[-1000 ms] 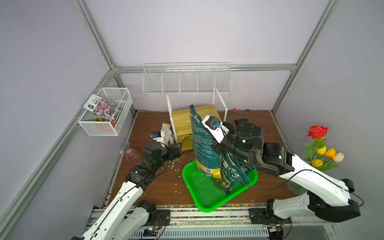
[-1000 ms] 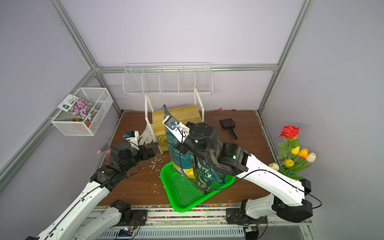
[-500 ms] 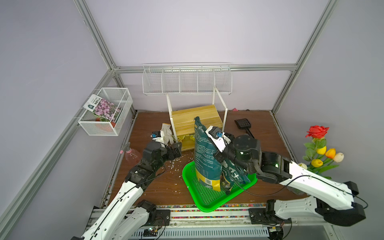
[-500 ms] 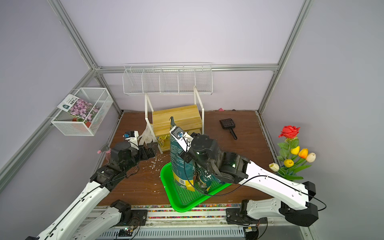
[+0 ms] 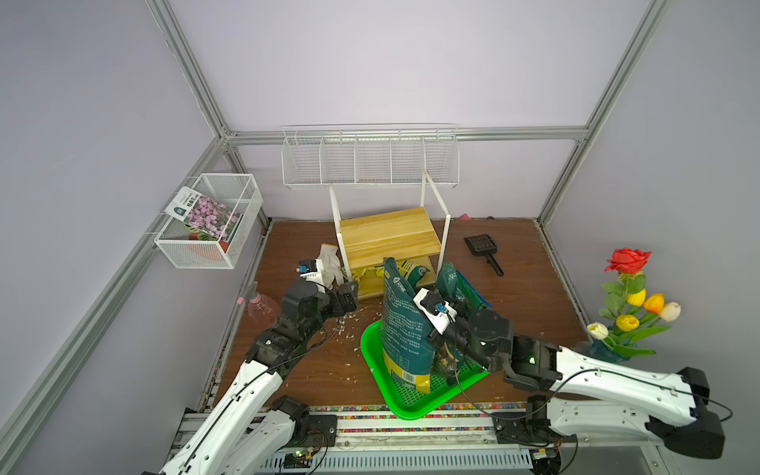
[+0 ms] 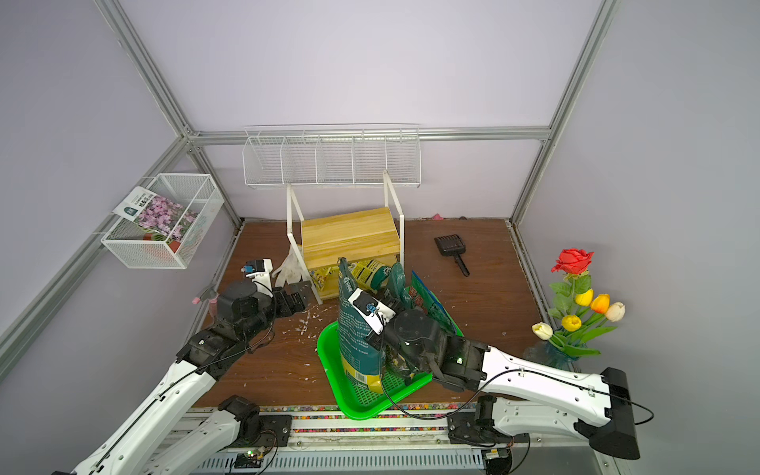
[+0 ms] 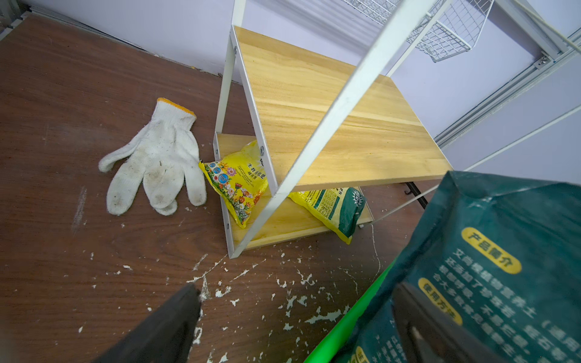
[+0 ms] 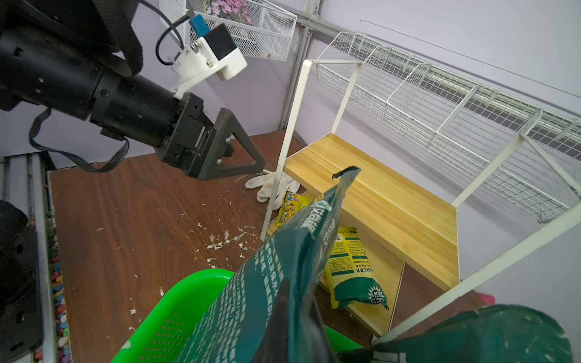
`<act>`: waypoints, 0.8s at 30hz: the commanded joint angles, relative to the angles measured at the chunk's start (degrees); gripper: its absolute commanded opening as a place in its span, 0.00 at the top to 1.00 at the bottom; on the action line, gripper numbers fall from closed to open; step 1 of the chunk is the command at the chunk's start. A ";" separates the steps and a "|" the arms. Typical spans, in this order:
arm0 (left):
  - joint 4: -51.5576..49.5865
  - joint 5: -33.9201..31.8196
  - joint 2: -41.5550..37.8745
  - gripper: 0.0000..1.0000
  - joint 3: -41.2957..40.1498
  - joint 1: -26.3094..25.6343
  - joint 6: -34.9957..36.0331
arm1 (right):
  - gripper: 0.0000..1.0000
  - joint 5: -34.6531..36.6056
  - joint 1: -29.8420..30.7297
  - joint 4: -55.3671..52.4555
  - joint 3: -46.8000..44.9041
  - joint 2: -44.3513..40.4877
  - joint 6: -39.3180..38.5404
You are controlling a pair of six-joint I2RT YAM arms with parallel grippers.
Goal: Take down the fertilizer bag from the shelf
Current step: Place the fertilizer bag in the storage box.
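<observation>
We see the right gripper (image 8: 294, 327) clamped shut on the fertilizer bag (image 5: 405, 329), pinching the dark green sack at a fold near its top edge. The bag stands upright, base down in the green tray (image 5: 415, 405), just in front of the shelf (image 5: 386, 236) and off its boards. Over on the other side, the left gripper (image 5: 348, 293) hangs above the table (image 5: 312, 370) beside the shelf's front leg, jaws spread wide, gripping nothing, with the bag close by.
</observation>
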 commanded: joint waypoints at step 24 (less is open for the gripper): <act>0.04 -1.76 -0.05 0.00 2.39 0.31 1.80 | 0.23 0.54 5.48 -5.80 3.51 -4.02 12.60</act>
